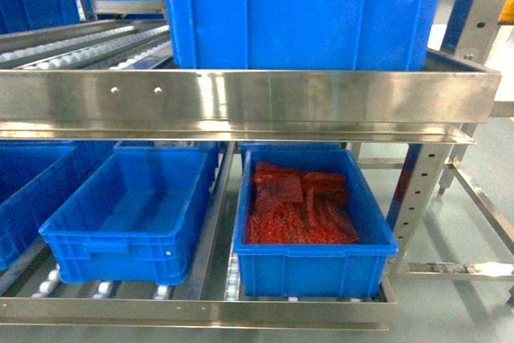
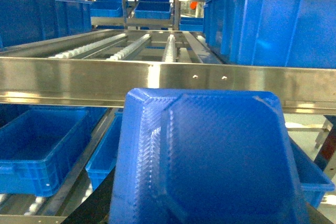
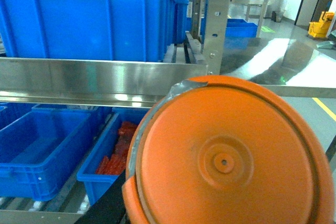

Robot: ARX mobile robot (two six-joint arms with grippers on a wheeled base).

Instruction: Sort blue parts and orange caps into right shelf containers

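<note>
A blue part [image 2: 210, 156] with a finely ribbed, faceted surface fills the lower half of the left wrist view, right at the camera. It hangs in the air in front of the shelf, held in my left gripper, and it hides the fingers. A round orange cap [image 3: 226, 156] with concentric rings and a strip of grey tape on its rim fills the lower right wrist view. My right gripper holds it the same way, fingers hidden. Both arms are outside the head view. Blue bins stand on the shelf: a large upper one [image 1: 305, 14], an empty lower one [image 1: 128, 206].
The lower right bin [image 1: 313, 267] holds red ridged pieces [image 1: 297, 206]. A steel shelf rail [image 1: 241, 98] runs across in front of the bins, with roller tracks [image 2: 136, 45] on the upper level. A perforated steel post [image 1: 418, 190] stands right. A yellow bucket [image 3: 320, 24] sits far off.
</note>
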